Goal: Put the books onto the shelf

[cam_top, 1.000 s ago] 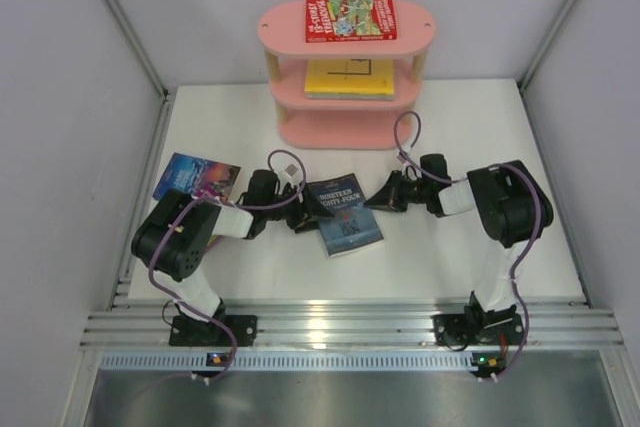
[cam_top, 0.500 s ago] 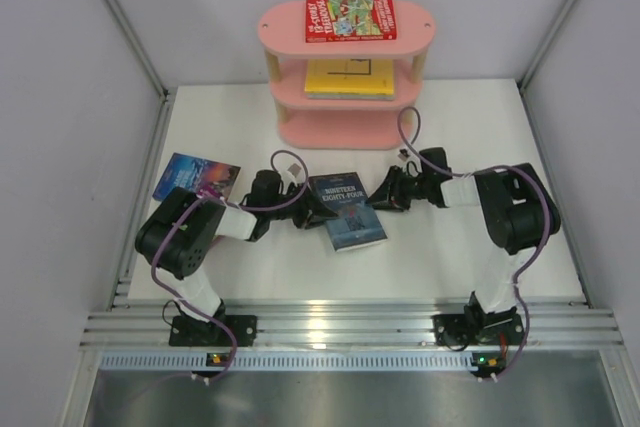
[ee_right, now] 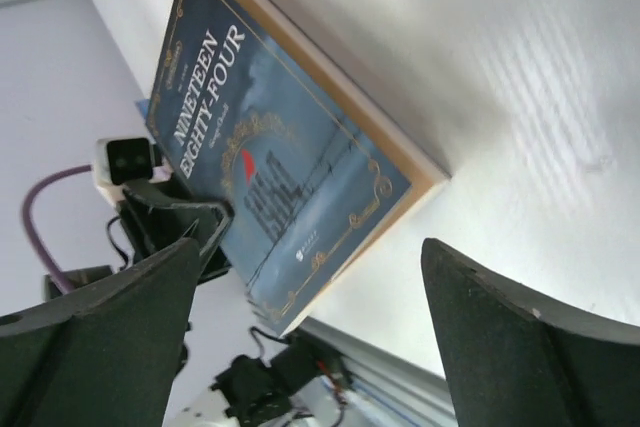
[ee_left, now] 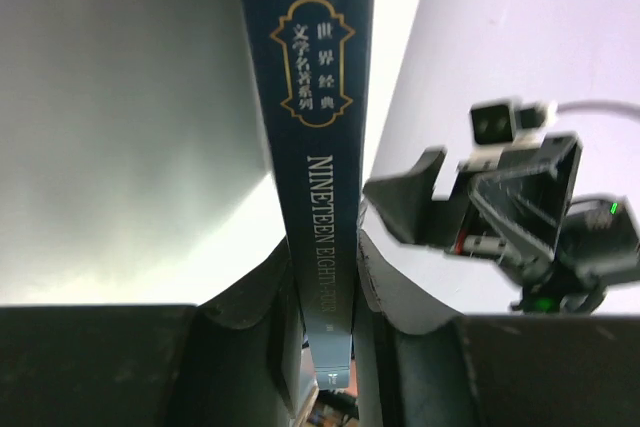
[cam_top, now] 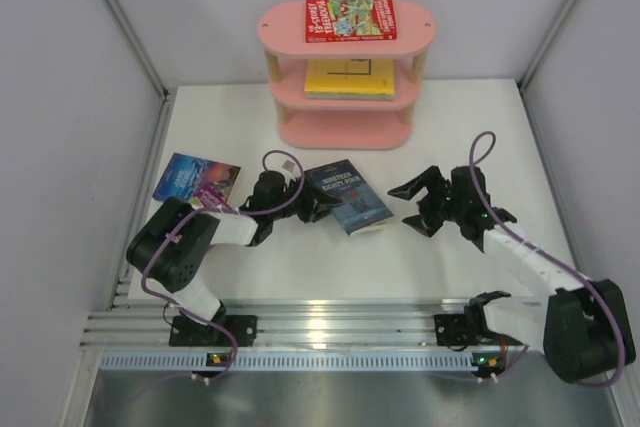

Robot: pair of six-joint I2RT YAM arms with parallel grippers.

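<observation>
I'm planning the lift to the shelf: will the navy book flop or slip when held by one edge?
Probably stiff enough: the navy book has a thick block of pages and looks flat in the left hand pinching it by the spine. It may pivot or slip, since only a narrow strip is gripped and the cover looks smooth.

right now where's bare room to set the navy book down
Bare: bottom board of the shelf, under the yellow book; table right of the shelf; the front strip by the metal rail. The red book fills the top board's middle. Crowded: table centre, left hand gripping the navy book, blue book beside, open right hand opposite.
</observation>
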